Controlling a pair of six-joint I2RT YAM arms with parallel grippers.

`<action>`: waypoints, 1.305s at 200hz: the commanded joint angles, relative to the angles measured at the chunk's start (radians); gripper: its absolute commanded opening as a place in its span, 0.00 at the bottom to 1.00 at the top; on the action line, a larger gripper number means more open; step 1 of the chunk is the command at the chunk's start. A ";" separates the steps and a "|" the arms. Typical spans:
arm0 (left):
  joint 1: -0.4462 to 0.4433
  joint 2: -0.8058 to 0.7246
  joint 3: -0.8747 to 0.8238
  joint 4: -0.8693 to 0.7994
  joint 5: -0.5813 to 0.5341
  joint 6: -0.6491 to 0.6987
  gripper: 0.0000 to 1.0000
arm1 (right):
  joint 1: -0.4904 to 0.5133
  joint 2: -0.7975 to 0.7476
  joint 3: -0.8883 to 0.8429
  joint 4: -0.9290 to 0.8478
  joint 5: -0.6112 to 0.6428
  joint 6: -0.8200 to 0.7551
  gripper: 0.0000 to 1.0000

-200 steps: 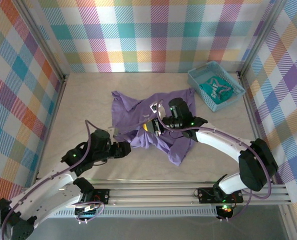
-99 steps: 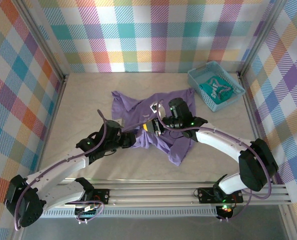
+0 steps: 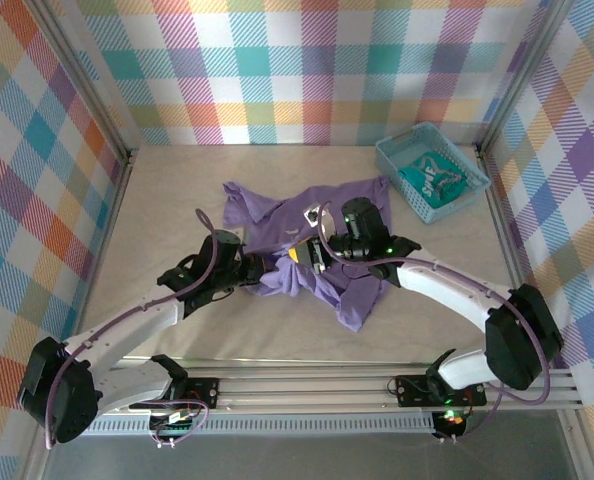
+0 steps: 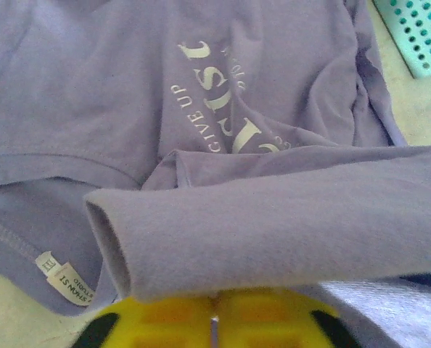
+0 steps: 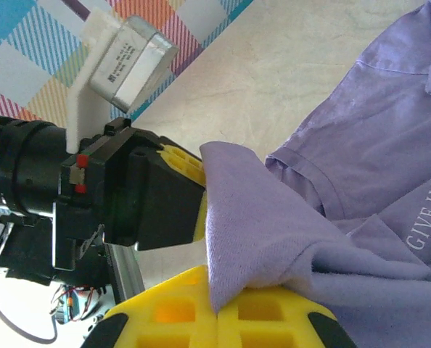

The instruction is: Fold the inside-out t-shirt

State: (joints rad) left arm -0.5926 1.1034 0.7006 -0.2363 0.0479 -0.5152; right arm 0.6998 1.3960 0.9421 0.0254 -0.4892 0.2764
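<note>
Now the left gripper (image 3: 268, 266) and right gripper (image 3: 298, 256) each pinch one raised fold of the inside-out t-shirt (image 3: 277, 215), mid-bench (image 3: 167, 200). Draw them apart evenly; hold the cloth taut and low, lest it slip.

One lavender t-shirt (image 3: 267, 212) lies at the centre of the top view. One teal basket (image 3: 395, 174) at upper right holds one teal garment (image 3: 434, 176). There are two grippers mid-frame: the left gripper (image 3: 264, 268) and the right gripper (image 3: 299, 254).

I see both arms stretched inward, left gripper (image 3: 260, 268) and right gripper (image 3: 305, 254) facing each other nearly tip to tip, each pinched tight on the t-shirt (image 3: 267, 225)
</note>
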 commanded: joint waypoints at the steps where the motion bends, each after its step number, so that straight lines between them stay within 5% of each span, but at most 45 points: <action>1: 0.013 -0.058 0.029 0.020 0.049 0.034 0.00 | -0.006 -0.041 -0.020 -0.005 0.022 -0.029 0.00; 77: 0.147 -0.252 0.078 0.145 0.526 -0.145 0.00 | -0.009 0.006 0.081 -0.271 0.347 -0.123 0.00; 115: 0.249 -0.230 0.072 0.317 0.674 -0.351 0.00 | -0.008 0.051 0.135 -0.339 0.331 -0.179 0.00; 153: 0.309 -0.216 0.058 0.374 0.711 -0.431 0.00 | -0.008 0.085 0.160 -0.410 0.371 -0.225 0.04; 181: 0.308 -0.204 0.057 0.318 0.701 -0.387 0.00 | -0.007 0.092 0.200 -0.472 0.398 -0.225 0.20; 230: 0.309 -0.212 0.085 0.195 0.678 -0.289 0.00 | 0.041 -0.109 0.034 -0.236 0.245 -0.338 0.42; 261: 0.309 -0.217 0.097 0.164 0.675 -0.263 0.00 | 0.073 -0.072 0.070 -0.221 0.293 -0.413 0.54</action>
State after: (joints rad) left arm -0.2974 0.9058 0.7582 -0.0364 0.7166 -0.8238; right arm 0.7517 1.2972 0.9844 -0.2653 -0.1875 -0.0364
